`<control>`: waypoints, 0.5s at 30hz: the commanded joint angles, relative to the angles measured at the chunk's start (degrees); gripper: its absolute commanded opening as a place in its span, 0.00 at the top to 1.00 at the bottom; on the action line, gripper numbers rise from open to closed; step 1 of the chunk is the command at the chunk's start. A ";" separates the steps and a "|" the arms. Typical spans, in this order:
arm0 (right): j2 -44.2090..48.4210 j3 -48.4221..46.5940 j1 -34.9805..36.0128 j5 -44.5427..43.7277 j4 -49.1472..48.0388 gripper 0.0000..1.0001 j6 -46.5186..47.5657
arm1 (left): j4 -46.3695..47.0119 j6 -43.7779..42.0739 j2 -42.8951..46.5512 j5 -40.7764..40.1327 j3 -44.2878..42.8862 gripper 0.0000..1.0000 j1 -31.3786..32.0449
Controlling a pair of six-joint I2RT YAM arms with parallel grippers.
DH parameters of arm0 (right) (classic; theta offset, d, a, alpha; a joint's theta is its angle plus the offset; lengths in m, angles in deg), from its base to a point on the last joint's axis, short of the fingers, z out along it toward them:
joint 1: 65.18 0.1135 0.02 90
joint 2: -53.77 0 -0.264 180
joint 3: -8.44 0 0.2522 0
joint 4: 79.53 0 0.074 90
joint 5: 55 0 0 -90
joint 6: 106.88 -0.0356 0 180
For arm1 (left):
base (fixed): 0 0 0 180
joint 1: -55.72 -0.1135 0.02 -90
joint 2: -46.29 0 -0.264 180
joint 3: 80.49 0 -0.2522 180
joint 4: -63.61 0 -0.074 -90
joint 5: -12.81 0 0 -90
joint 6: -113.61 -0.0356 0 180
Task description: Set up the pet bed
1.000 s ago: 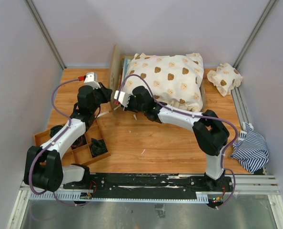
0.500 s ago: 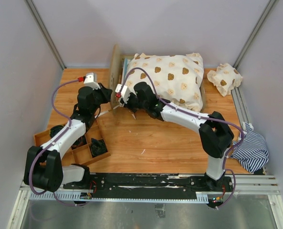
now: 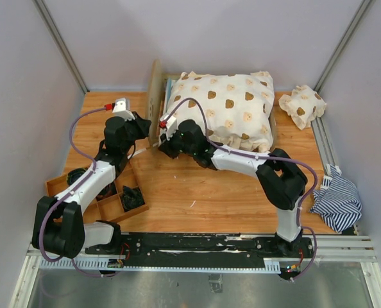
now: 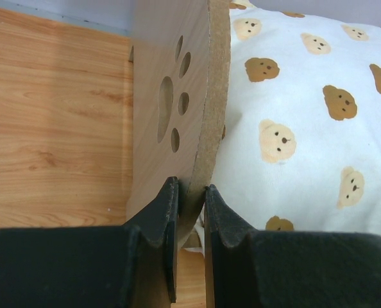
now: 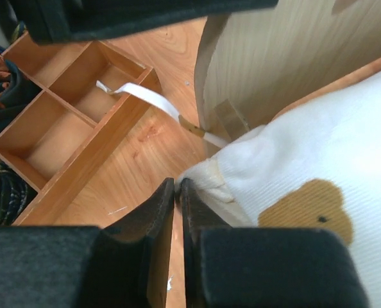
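Note:
The pet bed's plywood headboard (image 3: 156,96) with its paw-print cutout (image 4: 171,96) stands upright at the back left. The cream bear-print cover (image 3: 226,109) is heaped over the bed and hides most of the mattress. My left gripper (image 3: 145,131) is shut on the headboard's lower front edge (image 4: 190,189). My right gripper (image 3: 167,146) is nearly shut at the cover's front-left corner (image 5: 178,183), where the ruffled hem (image 5: 216,176) sits just beyond the fingertips.
A wooden compartment tray (image 3: 52,186) with dark items lies at the front left, and also shows in the right wrist view (image 5: 94,154). A white strap (image 5: 145,96) lies by the headboard's foot. The small bear-print pillow (image 3: 302,106) is at the back right. A striped cloth (image 3: 338,202) lies at the right edge.
My right wrist has turned and its gripper has come to the cover's front-left corner by the headboard. The left arm has not moved.

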 commanded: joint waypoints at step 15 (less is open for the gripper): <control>17.07 29.92 0.96 -25.37 -14.43 0.53 33.66 | -10.61 2.16 8.04 2.28 -2.74 0.45 0.63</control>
